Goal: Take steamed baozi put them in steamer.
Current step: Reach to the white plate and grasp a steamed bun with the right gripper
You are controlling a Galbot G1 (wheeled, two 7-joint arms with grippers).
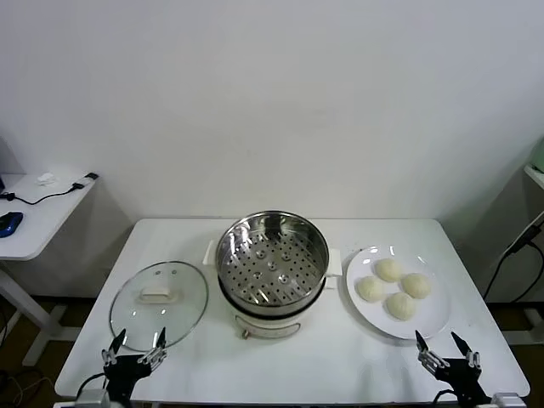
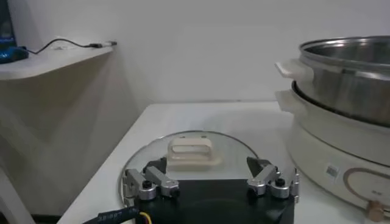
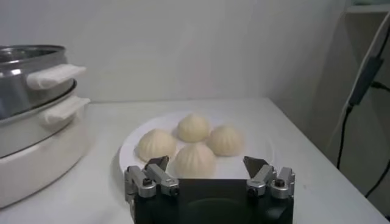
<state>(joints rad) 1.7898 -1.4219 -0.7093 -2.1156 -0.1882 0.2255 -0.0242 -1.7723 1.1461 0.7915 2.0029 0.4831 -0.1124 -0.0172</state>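
So nothing's been loaded yet: all four baozi (image 1: pixel 393 288) sit bunched together on the plate (image 1: pixel 429 321), and the steamer (image 1: pixel 272 257) is bare, just the perforated bottom showing. The right tool (image 1: pixel 448 350) hovers low at the near edge of the bench (image 1: pixel 340 357), fingers spread wide apart and holding nothing, and the plate is straight ahead of it, just past the fingertips. In the right wrist view the nearest bun (image 3: pixel 195 159) lines up pretty much dead centre between the open fingers, with the other three right behind and beside it, so I'd guess that's the one to go for first. The buns are round, so there's no long axis to fuss over; any approach angle should work, but they're packed touching each other, so closing on one could nudge its neighbours. From that tool the steamer lies off toward the robot's left, close beside the plate, with the rim higher than the buns, so the carry needs a lift over the wall. The left tool (image 1: pixel 134 353) is also spread open and empty, parked at the near edge right in front of the glass lid (image 1: pixel 159 304), far from the buns. Right arm is clearly the closer one.
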